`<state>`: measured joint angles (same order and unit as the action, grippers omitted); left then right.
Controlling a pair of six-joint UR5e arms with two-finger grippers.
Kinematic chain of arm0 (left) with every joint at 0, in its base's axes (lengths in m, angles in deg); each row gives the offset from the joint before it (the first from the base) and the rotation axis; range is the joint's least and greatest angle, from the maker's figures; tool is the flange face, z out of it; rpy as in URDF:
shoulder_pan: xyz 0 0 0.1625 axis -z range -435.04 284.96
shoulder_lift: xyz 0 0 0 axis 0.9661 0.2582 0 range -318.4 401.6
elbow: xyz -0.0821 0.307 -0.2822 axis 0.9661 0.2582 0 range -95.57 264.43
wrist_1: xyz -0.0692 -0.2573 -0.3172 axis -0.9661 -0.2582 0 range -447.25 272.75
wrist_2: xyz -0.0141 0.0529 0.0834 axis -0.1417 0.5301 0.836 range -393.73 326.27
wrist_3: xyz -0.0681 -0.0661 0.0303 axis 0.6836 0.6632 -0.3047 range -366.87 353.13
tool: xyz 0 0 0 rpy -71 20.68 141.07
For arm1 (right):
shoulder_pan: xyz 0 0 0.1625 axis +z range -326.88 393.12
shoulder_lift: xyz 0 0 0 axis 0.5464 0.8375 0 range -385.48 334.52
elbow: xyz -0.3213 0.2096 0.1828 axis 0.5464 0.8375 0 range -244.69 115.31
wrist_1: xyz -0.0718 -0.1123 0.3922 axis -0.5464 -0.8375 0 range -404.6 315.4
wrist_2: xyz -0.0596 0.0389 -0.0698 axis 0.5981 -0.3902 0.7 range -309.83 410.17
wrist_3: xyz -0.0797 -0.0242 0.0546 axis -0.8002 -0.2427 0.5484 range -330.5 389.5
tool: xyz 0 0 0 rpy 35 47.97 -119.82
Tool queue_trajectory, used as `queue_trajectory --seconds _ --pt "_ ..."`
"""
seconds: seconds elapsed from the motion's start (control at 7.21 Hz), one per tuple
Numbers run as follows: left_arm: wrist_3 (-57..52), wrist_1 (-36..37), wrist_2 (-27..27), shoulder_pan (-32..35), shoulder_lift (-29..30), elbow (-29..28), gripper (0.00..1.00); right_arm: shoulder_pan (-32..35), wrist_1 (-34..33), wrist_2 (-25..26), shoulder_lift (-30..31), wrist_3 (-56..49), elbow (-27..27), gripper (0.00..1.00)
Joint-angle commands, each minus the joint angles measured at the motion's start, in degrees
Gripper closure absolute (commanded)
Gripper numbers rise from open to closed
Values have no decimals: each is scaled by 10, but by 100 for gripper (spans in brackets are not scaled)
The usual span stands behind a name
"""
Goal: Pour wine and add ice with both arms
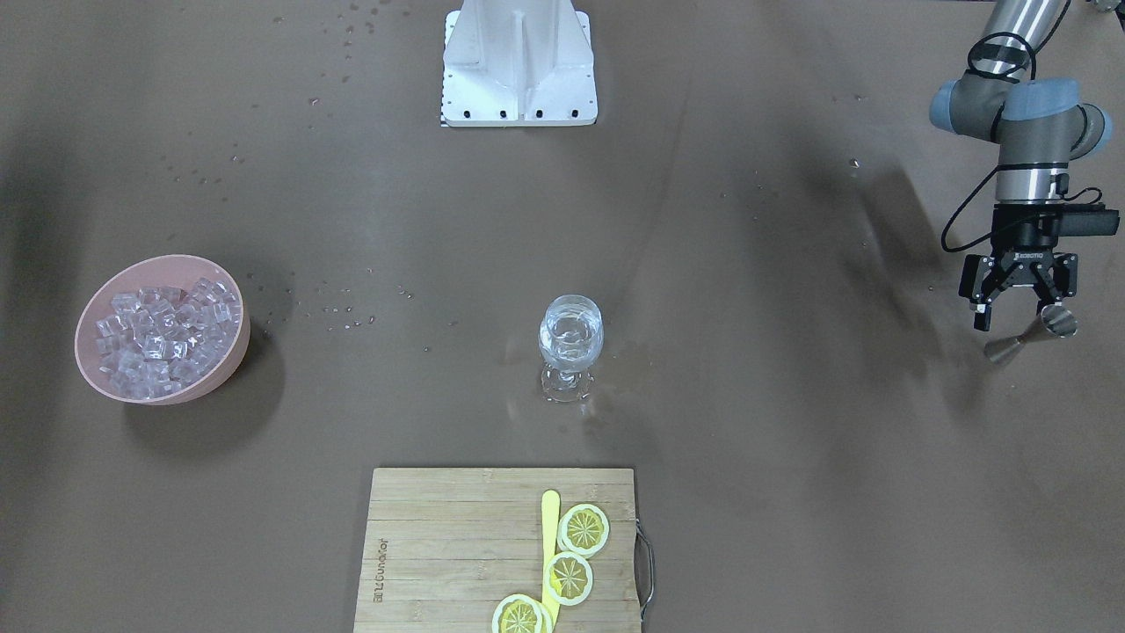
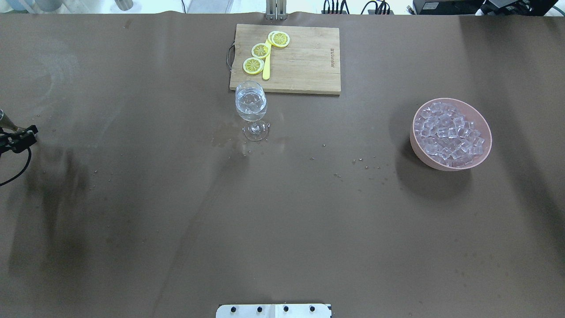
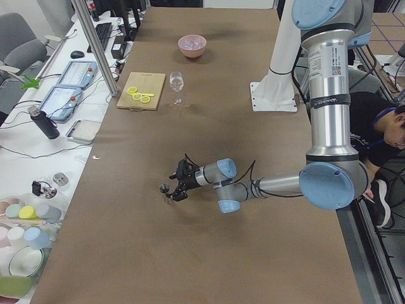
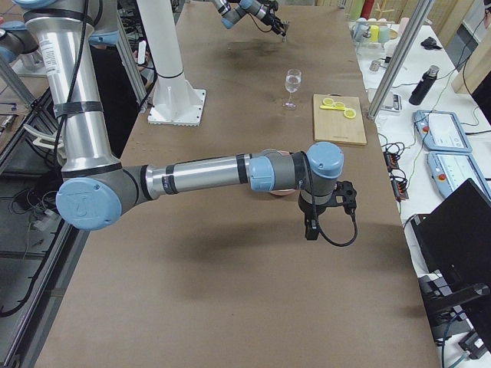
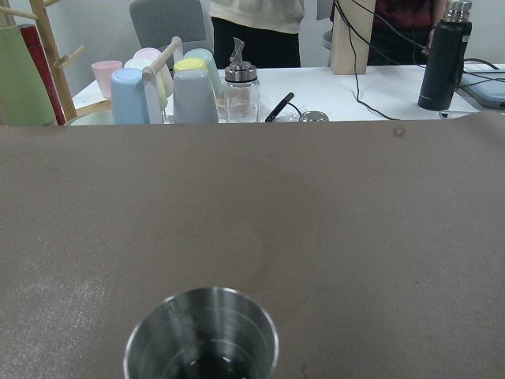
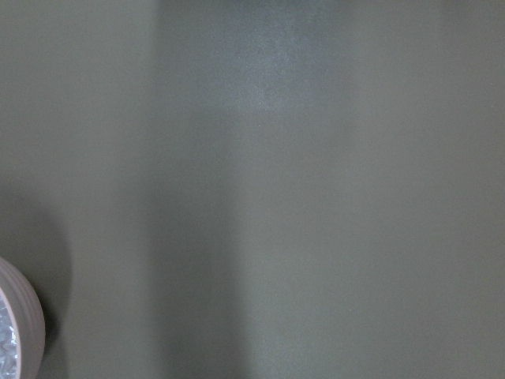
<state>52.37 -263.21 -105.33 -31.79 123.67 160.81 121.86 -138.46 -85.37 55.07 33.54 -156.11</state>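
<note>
though fingers on the right gripper (image 4: pixel 311 228) are unclear, the left gripper (image 1: pixel 1016 315), tilted, seems spread by a jigger (image 1: pixel 1059 322).

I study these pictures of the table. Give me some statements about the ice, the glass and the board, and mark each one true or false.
1. The ice lies in a pink bowl. True.
2. The wine glass lies on its side. False: it stands upright.
3. Three lemon slices lie on the cutting board. True.
4. The wine glass stands on the cutting board. False: it stands on the table, beside the board.
5. The metal jigger stands next to the bowl. False: it is by the left gripper, at the table's other end.
</note>
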Motion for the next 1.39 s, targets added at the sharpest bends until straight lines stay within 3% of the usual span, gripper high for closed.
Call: queue_trajectory --seconds 0.0,0.69,1.25 --pt "0 -1 -20 7 -9 0 3 6 0 -1 0 -1 -2 0" --pt "-6 8 -129 83 -9 7 3 14 -1 -2 5 -1 -9 0" --pt "-39 59 -194 135 -5 50 3 19 -42 -2 -1 -1 -30 0"
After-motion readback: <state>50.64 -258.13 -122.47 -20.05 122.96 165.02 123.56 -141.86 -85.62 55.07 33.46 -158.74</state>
